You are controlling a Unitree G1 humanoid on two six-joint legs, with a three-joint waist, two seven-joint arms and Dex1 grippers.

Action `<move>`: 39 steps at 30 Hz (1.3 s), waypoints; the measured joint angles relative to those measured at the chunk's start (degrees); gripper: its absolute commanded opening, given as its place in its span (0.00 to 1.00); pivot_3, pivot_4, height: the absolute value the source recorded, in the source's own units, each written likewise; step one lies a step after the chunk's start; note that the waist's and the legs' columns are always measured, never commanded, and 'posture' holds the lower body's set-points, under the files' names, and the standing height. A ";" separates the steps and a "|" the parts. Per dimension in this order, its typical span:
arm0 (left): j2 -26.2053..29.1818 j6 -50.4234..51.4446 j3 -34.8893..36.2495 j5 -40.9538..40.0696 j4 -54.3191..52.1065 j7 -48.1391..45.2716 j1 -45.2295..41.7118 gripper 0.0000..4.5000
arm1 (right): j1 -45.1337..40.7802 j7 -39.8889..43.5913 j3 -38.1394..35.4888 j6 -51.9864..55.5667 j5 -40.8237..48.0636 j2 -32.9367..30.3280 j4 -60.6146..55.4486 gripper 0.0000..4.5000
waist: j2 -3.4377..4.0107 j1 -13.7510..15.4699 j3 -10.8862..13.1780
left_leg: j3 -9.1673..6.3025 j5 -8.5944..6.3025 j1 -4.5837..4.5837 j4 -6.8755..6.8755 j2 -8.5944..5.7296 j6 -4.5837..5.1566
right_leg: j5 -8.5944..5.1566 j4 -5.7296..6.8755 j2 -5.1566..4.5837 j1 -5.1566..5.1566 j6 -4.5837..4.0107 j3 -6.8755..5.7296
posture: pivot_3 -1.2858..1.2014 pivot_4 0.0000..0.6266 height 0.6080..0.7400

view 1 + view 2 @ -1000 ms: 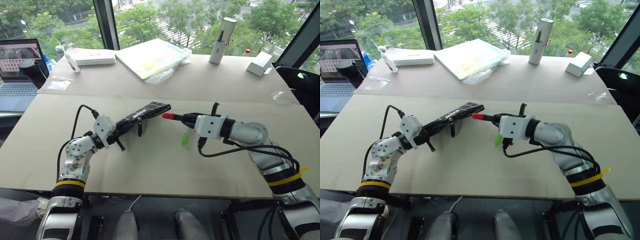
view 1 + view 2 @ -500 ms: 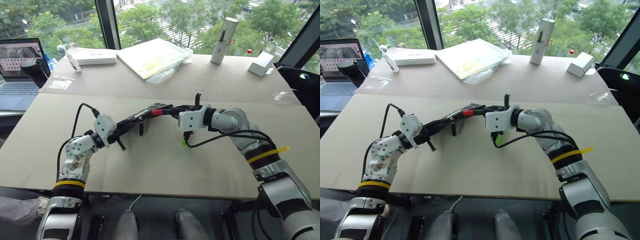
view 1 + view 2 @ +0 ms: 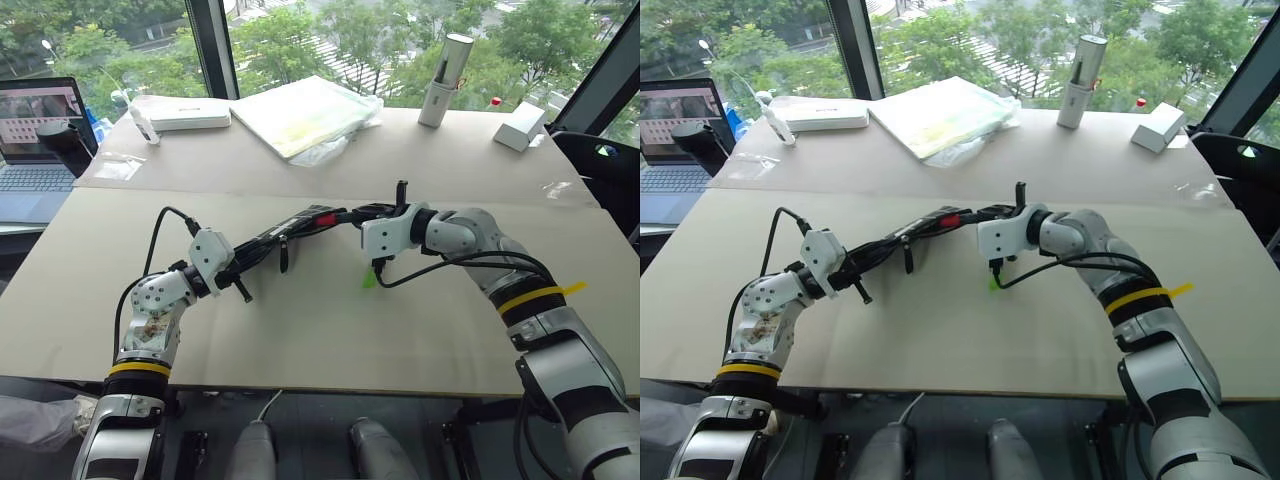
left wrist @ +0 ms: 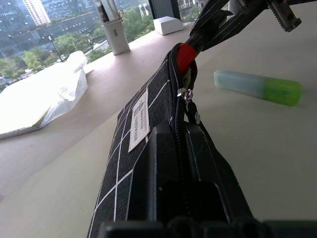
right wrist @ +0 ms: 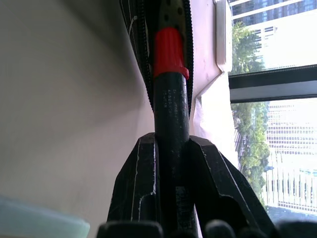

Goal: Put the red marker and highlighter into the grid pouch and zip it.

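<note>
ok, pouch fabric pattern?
Black with thin white grid lines on the grid pouch; left wrist view shows it best.

black white-gridded pouch (image 4: 133, 148), red-capped marker (image 5: 170, 94), green highlighter (image 4: 257, 87)

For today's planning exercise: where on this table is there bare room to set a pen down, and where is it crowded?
Bare: the near table in front of both arms, and the far right side. Crowded: the middle, where the right gripper feeds the red marker into the grid pouch, highlighter alongside; also the back edge.

The grid pouch (image 4: 143, 129) carries a small white label (image 4: 140, 120) with printed letters, but they are too small to read; no other text is legible
</note>
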 measured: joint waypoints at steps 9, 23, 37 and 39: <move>-0.31 -0.01 -0.51 -0.01 0.22 -0.25 -0.53 0.00 | -3.49 -2.73 5.19 -1.26 -5.17 8.19 2.41 0.11 | 0.01 0.09 0.01 | 0.00 0.01 0.03 0.02 0.00 -0.02 | -0.01 0.06 0.00 0.02 -0.01 -0.01 | 0.52 0.24 0.98; -0.32 0.00 -0.50 -0.03 0.27 -0.75 -0.45 0.00 | -4.65 -3.77 5.86 -3.07 -3.15 10.72 6.72 0.68 | 0.02 0.07 0.01 | 0.00 0.02 0.04 0.03 0.00 -0.02 | -0.01 0.09 0.00 0.03 -0.02 -0.01 | 0.52 0.24 0.98; -0.05 0.04 -0.48 -0.07 0.00 0.04 0.02 0.00 | 4.52 18.44 -17.37 41.56 38.20 0.99 -21.55 0.68 | 0.03 0.37 0.01 | -0.04 0.01 0.09 0.05 0.00 -0.02 | -0.01 0.11 0.00 0.13 -0.02 -0.01 | 0.52 0.24 0.98; -0.04 0.04 -0.40 -0.07 0.00 0.07 0.13 0.00 | 6.30 15.83 -19.43 54.09 40.42 0.58 -27.63 0.68 | 0.03 0.44 0.01 | -0.03 0.02 0.12 0.08 0.00 -0.02 | -0.01 0.16 0.00 0.12 -0.02 -0.01 | 0.52 0.24 0.98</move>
